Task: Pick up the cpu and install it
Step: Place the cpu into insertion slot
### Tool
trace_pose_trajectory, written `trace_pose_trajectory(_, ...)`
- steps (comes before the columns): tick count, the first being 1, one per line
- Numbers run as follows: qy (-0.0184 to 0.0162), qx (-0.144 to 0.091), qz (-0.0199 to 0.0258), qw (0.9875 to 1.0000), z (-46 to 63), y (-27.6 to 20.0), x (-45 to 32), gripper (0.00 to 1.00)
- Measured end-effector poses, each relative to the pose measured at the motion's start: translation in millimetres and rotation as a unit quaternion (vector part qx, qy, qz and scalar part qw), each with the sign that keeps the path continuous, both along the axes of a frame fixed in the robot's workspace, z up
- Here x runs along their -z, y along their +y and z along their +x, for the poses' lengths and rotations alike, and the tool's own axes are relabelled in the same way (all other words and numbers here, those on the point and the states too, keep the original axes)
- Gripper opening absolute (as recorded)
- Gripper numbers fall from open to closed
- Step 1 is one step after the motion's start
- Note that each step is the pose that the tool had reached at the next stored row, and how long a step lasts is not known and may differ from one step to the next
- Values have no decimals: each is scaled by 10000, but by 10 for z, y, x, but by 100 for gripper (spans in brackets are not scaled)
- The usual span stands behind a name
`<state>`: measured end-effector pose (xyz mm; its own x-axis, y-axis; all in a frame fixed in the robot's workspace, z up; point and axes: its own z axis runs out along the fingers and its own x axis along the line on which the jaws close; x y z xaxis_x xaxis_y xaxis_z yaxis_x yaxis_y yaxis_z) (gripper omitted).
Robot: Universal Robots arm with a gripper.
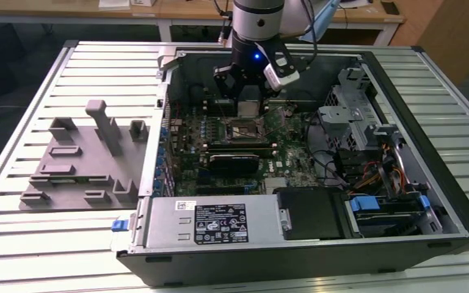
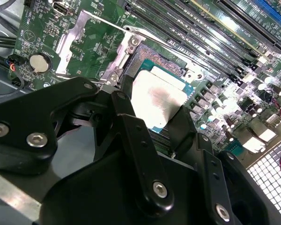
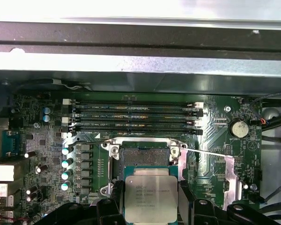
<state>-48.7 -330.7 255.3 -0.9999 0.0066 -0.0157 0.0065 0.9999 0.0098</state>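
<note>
My gripper (image 1: pixel 249 97) hangs inside the open computer case, shut on the cpu (image 1: pixel 248 108), a flat square chip with a silvery lid. In both wrist views the black fingers (image 3: pixel 116 199) clamp two opposite edges of the cpu (image 3: pixel 151 194) (image 2: pixel 157 99). The chip sits just above the green motherboard, close to the open socket (image 3: pixel 145 153) with its metal frame and raised load plate (image 2: pixel 77 40). In the exterior view the socket (image 1: pixel 243 129) lies just in front of the gripper.
Memory slots (image 3: pixel 136 117) run beside the socket. A grey plastic tray (image 1: pixel 88 159) lies on the slatted table at the exterior view's left. The power supply (image 1: pixel 210 223), drive cage (image 1: pixel 356 122) and cables (image 1: pixel 373 174) crowd the case's front and right.
</note>
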Motion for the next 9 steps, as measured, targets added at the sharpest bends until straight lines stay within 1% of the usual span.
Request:
trace_pose_trajectory(6, 0, 2, 0, 10000, 0, 0, 1, 54)
trace_pose_trajectory(9, 0, 118, 1, 9999, 0, 0, 2, 54)
